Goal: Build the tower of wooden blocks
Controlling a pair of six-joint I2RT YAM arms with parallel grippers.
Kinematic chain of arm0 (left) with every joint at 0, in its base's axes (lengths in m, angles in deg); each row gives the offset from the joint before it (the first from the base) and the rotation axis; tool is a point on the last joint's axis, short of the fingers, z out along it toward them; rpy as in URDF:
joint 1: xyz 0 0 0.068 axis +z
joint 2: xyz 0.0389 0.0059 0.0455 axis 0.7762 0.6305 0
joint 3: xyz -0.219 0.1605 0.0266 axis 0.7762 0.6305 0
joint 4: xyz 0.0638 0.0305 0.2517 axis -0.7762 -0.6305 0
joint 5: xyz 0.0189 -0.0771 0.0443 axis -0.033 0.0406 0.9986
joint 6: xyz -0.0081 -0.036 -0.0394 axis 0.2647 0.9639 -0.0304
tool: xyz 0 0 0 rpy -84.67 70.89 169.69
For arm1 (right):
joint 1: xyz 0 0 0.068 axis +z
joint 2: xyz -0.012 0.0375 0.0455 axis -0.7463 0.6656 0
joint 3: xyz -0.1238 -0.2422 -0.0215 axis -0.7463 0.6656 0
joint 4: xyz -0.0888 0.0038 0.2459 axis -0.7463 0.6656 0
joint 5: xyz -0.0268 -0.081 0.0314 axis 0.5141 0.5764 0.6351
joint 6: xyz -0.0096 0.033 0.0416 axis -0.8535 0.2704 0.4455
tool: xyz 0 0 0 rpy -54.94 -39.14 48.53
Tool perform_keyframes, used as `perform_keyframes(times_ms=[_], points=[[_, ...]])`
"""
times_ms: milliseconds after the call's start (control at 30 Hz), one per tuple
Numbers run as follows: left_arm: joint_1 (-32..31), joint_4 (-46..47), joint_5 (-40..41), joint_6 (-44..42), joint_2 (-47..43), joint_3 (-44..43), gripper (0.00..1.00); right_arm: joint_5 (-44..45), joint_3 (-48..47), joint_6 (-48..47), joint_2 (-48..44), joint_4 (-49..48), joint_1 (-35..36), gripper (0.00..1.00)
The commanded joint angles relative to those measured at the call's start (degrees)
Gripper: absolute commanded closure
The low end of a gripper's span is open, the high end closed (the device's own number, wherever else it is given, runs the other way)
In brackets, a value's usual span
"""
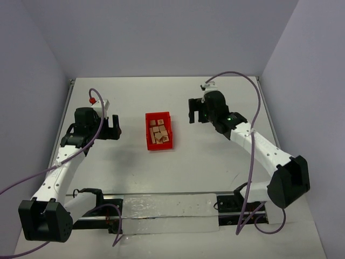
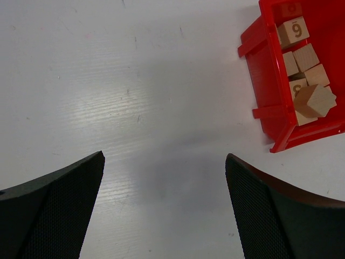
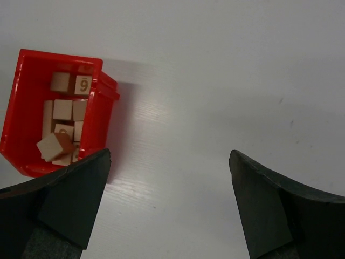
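- Wood blocks point(image 1: 158, 134) all lie heaped in the red bin point(image 1: 147, 135) at mid-table, some stamped with a numeral (a nine or a six, hard to call).
- No tower stands anywhere on the table point(image 1: 205, 167), and not one cube is laid, so this looks like the very start.
- Left gripper point(image 1: 115, 127) hovers left of the bin, jaws spread wide with nothing between them. Its wrist view shows only bare table between the fingers.
- Right gripper point(image 1: 195, 114) mirrors it on the other side, jaws likewise wide apart and empty.
- The step in hand, by the look of it, is getting a first cube out.
- The tilted block point(image 2: 314, 101) perched on the heap at the bin's near end looks the easiest pick, since it stands proud of its neighbours.
- To do it well, the arm should come straight down over that one cube.
- The wrist should turn so the fingers meet two flat faces, not corners, and the fingertips should stay off the bin wall just beside it.
- The cubes are far smaller than the jaws, so narrowing the opening first should avoid nudging the neighbours.
- One arm at a time is the safer call, as the bin looks tight for both.
- The cube should go down on open table well apart from the bin, leaving room for a base row.
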Motion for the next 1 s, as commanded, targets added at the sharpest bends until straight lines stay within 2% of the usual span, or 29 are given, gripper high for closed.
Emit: perform_keyframes(times_ms=[0,133,300,433,667,833,967], points=[[0.33,2.01,1.44,0.95,0.21,-0.56,0.01,10.36,-7.60,7.80,6.81,6.58,8.11,0.05],[0.33,2.04,1.97,1.01,0.04,-0.48,0.01,14.54,-13.77,10.04,15.39,10.72,12.58,0.10],[0.42,2.19,2.28,1.04,-0.45,-0.26,0.01,11.22,-20.75,13.31,23.70,13.89,13.15,0.11],[0.42,2.53,2.31,0.95,-0.93,-0.12,0.01,10.64,-24.31,13.94,28.90,14.46,13.37,0.17],[0.42,2.43,2.41,0.86,-1.44,-0.08,0.01,8.42,-31.37,14.44,37.55,15.60,13.46,0.20],[0.42,2.77,2.29,0.86,-1.73,0.20,0.01,8.12,-33.21,15.01,40.95,15.86,13.46,0.26],[0.42,2.72,2.17,0.86,-1.37,0.12,0.01,9.41,-33.19,15.27,43.41,15.86,13.46,0.34]])
